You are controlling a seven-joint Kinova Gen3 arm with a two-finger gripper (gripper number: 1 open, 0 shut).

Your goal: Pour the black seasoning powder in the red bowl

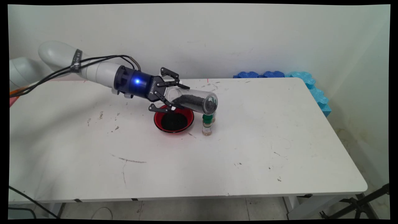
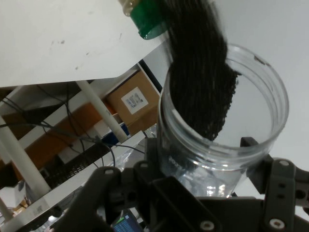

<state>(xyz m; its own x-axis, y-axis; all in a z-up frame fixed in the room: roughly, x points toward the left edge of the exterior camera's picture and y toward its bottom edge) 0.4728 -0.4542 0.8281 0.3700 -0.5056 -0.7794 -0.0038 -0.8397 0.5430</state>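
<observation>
Green-capped bottle (image 1: 207, 125) beside red bowl (image 1: 173, 119); "ROBOTIQ" gripper (image 1: 172, 93) clamped around clear jar (image 1: 194, 100).

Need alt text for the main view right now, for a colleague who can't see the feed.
The arm's hand holds a clear jar of dark granules on its side above a red bowl that also holds dark granules. A small green-capped bottle stands just right of the bowl on the white table, with blue foam pieces at the far right corner.
</observation>
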